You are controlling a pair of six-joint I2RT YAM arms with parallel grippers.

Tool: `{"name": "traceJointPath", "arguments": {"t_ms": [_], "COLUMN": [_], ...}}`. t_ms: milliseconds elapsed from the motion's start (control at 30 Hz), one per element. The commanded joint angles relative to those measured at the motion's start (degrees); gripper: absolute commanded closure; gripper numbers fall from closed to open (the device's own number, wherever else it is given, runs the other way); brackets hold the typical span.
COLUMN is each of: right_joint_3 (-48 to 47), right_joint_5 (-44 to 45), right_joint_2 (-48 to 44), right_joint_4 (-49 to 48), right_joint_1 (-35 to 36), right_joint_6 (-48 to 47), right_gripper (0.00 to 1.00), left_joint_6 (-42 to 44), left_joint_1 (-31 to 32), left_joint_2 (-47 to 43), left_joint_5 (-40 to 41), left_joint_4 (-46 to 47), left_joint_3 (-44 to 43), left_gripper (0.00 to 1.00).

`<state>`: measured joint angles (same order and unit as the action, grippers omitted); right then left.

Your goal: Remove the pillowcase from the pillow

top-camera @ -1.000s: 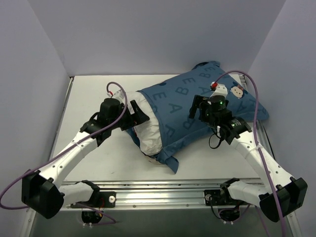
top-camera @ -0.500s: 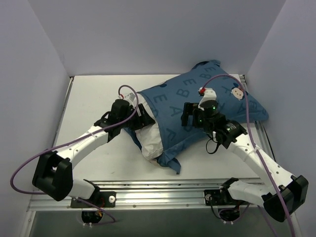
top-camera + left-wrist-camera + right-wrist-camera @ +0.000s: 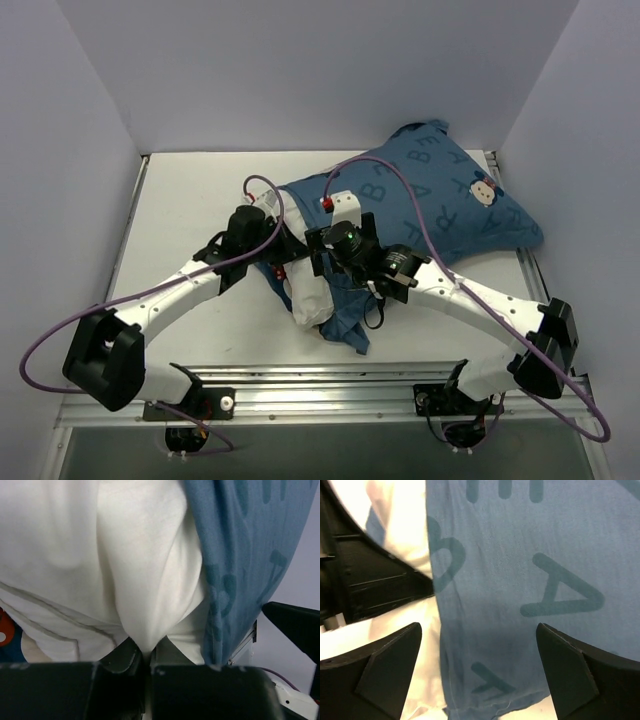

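The blue lettered pillowcase (image 3: 440,195) lies across the back right of the table, its open end toward the middle. The white pillow (image 3: 308,296) sticks out of that open end. My left gripper (image 3: 283,250) is shut on a pinched fold of the white pillow (image 3: 142,585), with the pillowcase edge (image 3: 240,570) hanging just right of it. My right gripper (image 3: 325,250) is open over the pillowcase hem (image 3: 485,630), its fingertips (image 3: 390,655) spread wide on either side of the blue cloth, with pillow (image 3: 395,525) showing to the left.
White tabletop (image 3: 190,190) lies to the left and back. Grey-lilac walls close in the left, back and right. A metal rail (image 3: 330,385) runs along the near edge by the arm bases. Purple cables loop over both arms.
The left gripper has closed on the exposed pillow end. The right arm has swung left from the pillowcase's middle to its open end, next to the left gripper.
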<state>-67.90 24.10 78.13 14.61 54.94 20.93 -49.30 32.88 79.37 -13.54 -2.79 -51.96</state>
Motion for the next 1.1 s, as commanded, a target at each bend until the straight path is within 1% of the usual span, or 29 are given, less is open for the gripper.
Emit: {"name": "traceJointPath", "arguments": {"t_ms": [0, 33, 100, 133, 167, 200, 233, 267, 300, 333, 367, 400, 467, 500, 567, 600, 633, 700, 767, 800, 833, 900, 933, 967, 1000, 1033, 1067], "right_joint_3": [-1.89, -1.63, -1.45, -1.36, -1.19, -1.01, -0.75, -0.22, 0.13, 0.48, 0.92, 1.01, 0.05, -0.3, -0.74, -0.92, -0.92, -0.22, 0.57, 1.18, 2.93, 4.44, 4.88, 4.97, 4.97, 4.97, 5.93], "right_joint_5": [8.76, 10.51, 12.19, 12.81, 13.77, 14.13, 14.48, 14.92, 15.01, 14.67, 14.14, 13.7, 14.48, 15.01, 15.28, 14.15, 13.27, 10.99, 8.7, 6.42, 0.31, -4.57, -6.15, -8.69, -9.93, -11.25, -14.22], "right_joint_2": [2.29, 3.42, 5.27, 5.89, 6.5, 7.29, 7.48, 7.39, 6.61, 5.99, 5.37, 4.32, 3.96, 3.88, 4.05, 4.22, 4.23, 3.97, 3.26, 2.04, 1.07, -1.99, -2.8, -3.5, -4.99, -5.79, -7.97], "right_joint_4": [1.56, 1.39, 1.39, 1.56, 1.82, 1.91, 2.09, 2.09, 2.09, 1.91, 1.74, 1.56, 2.61, 3.49, 4.54, 4.81, 5.42, 5.43, 4.64, 2.46, 0.87, -1.77, -3.08, -3.45, -3.62, -3.8, -4.15], "right_joint_1": [0.43, 0.26, -0.35, -0.71, -1.93, -2.81, -3.78, -5.0, -7.97, -9.66, -11.5, -15.43, -19.24, -23.08, -27.67, -29.95, -34.24, -37.0, -37.8, -37.54, -37.19, -34.21, -32.72, -29.92, -28.76, -27.96, -27.17], "right_joint_6": [1.4, 1.4, 1.48, 1.4, 1.48, 1.75, 2.01, 2.36, 2.8, 2.72, 2.45, 1.32, 0.61, 0.17, 0.51, 0.52, 1.13, 1.4, 0.96, 0.61, 0.0, -1.5, -1.33, -0.98, 0.85, 2.0, 3.32], "right_gripper": [0.1, 0.17, 0.23, 0.3, 0.33, 0.39, 0.56, 0.65, 0.73, 0.87, 0.92, 0.99, 1.0, 1.0, 1.0, 1.0, 1.0, 1.0, 1.0, 1.0, 1.0, 1.0, 1.0, 0.98, 0.85, 0.75, 0.64], "left_joint_6": [0.25, 0.34, 0.52, 1.04, 1.31, 1.66, 2.62, 3.06, 3.59, 4.47, 4.91, 5.78, 6.41, 6.84, 7.02, 7.28, 7.46, 7.9, 8.08, 8.08, 7.82, 6.42, 5.45, 4.4, 2.21, 1.41, 0.96], "left_joint_1": [0.78, 0.87, 0.87, 0.87, 0.87, 0.87, 0.87, 0.78, 0.69, 0.6, 0.6, 0.6, 0.43, 0.34, -0.01, -0.19, -0.36, -0.71, -0.98, -1.07, -1.07, -1.07, -0.98, -0.81, -0.54, 0.33, 1.03], "left_joint_2": [-3.16, -3.87, -6.49, -7.47, -8.44, -10.19, -10.99, -11.78, -13.09, -13.89, -14.59, -15.9, -18.36, -19.25, -21.09, -22.84, -23.82, -26.37, -28.12, -28.22, -28.22, -27.43, -27.0, -26.21, -25.76, -25.24, -23.93], "left_joint_5": [0.18, 0.18, 0.53, 1.05, 1.49, 1.85, 2.29, 2.55, 2.73, 3.43, 3.95, 4.66, 6.07, 6.07, 5.46, 5.45, 5.72, 7.21, 7.83, 8.26, 8.09, 6.0, 4.68, 3.53, 2.56, 2.12, 2.72], "left_joint_4": [0.42, -0.11, -1.95, -2.83, -4.93, -5.99, -7.39, -10.19, -11.44, -12.93, -15.82, -17.32, -21.36, -22.25, -24.88, -25.77, -27.95, -29.99, -31.57, -31.84, -32.1, -30.44, -27.48, -25.45, -23.51, -20.27, -19.11], "left_joint_3": [-0.24, -0.33, -0.94, -1.21, -1.73, -2.87, -3.57, -4.37, -5.07, -6.38, -7.09, -7.71, -9.29, -9.73, -10.96, -11.4, -11.93, -13.07, -13.34, -13.34, -13.16, -12.29, -11.67, -11.06, -9.92, -9.74, -10.0], "left_gripper": [0.98, 0.98, 0.98, 0.98, 0.98, 0.98, 0.98, 0.98, 0.98, 0.98, 0.98, 0.98, 0.98, 0.98, 0.98, 0.98, 0.98, 0.98, 0.98, 0.98, 0.98, 0.98, 0.98, 0.98, 0.98, 0.98, 0.98]}}
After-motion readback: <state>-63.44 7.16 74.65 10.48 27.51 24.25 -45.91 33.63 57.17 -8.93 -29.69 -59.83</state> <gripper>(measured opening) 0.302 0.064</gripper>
